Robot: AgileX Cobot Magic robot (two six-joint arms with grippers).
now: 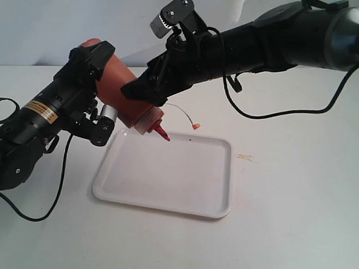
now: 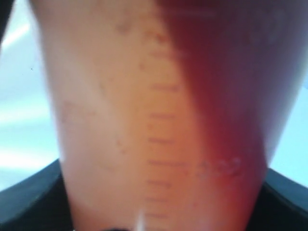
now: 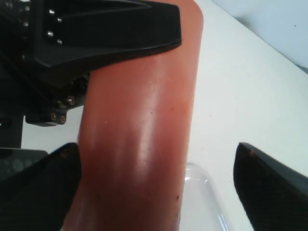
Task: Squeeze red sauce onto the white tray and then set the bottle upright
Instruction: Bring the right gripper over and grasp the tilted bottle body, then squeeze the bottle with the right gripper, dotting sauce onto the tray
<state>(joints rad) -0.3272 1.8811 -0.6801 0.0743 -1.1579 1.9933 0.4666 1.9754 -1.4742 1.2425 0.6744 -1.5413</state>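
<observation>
Two grippers meet one tilted bottle (image 1: 118, 80); left gripper (image 2: 154, 209) is clenched on it; right gripper (image 3: 159, 187) is spread open; nozzle (image 1: 161, 132) is held over tray (image 1: 166, 184).

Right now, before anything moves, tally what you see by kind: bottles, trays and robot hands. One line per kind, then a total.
Bottle: 1
Tray: 1
Robot hands: 2 (left hand, right hand)
Total: 4
</observation>
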